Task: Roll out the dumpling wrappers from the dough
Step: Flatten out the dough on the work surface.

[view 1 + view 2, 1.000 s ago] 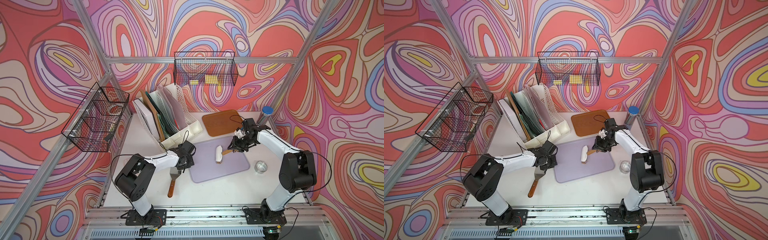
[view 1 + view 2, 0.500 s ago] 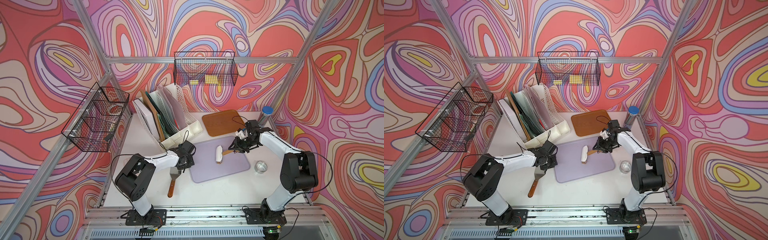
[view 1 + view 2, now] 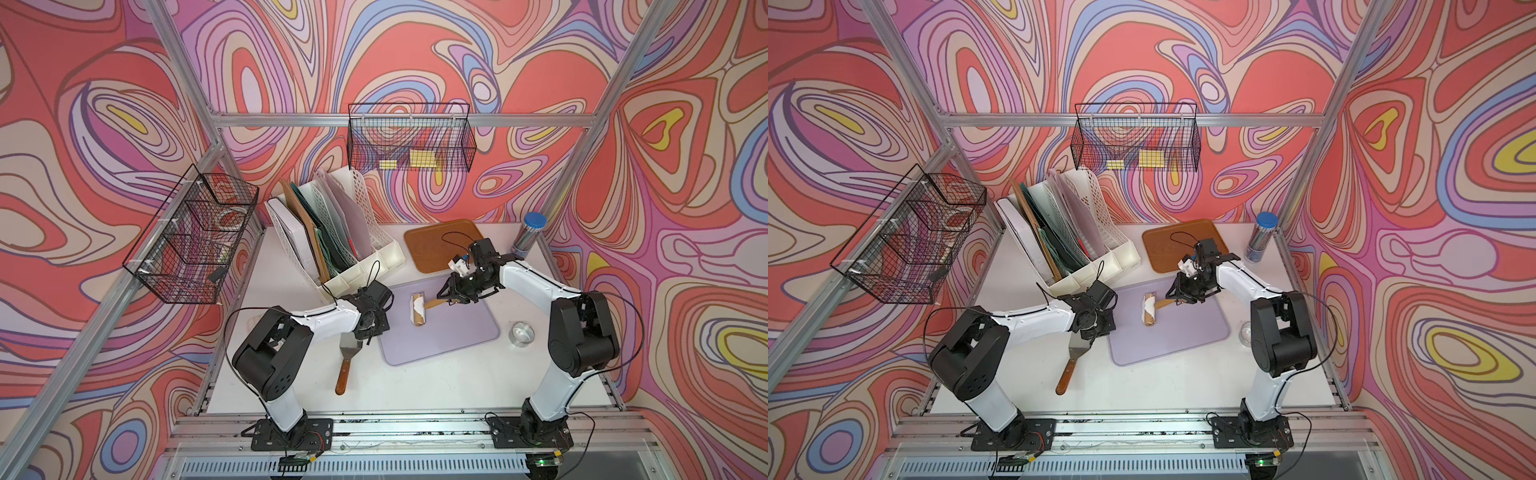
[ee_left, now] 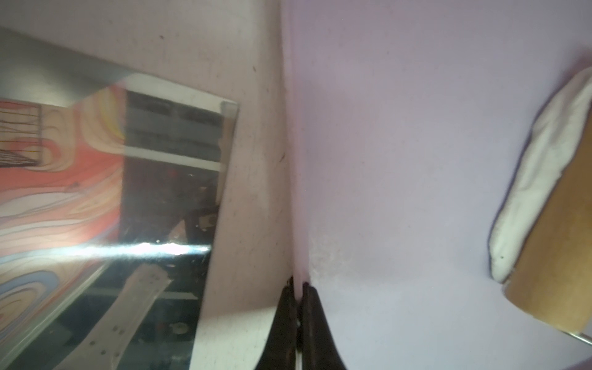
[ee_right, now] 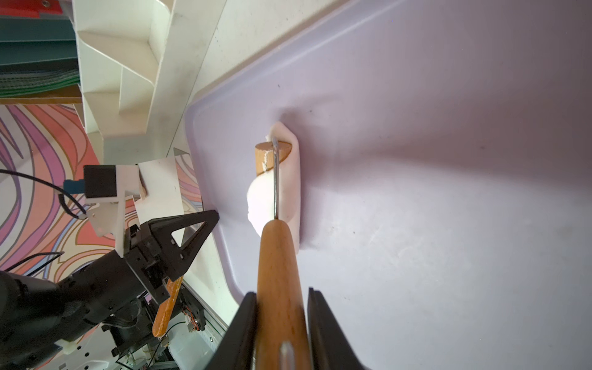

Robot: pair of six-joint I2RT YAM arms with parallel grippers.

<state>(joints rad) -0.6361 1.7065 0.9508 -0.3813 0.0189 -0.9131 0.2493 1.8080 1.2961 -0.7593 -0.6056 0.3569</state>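
Observation:
A wooden roller point(image 3: 418, 311) lies on the purple mat point(image 3: 451, 334), with white dough point(image 5: 261, 198) wrapped round its drum. My right gripper point(image 5: 282, 293) is shut on the roller's wooden handle point(image 5: 275, 256); in both top views it hovers over the mat's far side point(image 3: 1173, 297). My left gripper point(image 4: 298, 283) is shut on the mat's left edge, also seen from above point(image 3: 377, 328). In the left wrist view the dough point(image 4: 544, 160) clings to the drum. No dumpling wrappers are in view.
A metal spatula point(image 3: 347, 353) lies left of the mat beside my left gripper. A metal ring cutter point(image 3: 521, 332) stands right of the mat. Behind are a brown tray point(image 3: 432, 245), a white file rack point(image 3: 332, 232) and a blue-capped jar point(image 3: 530, 232).
My right gripper has shifted the roller with its dough a little to the left across the mat. The left gripper keeps its hold on the mat's edge.

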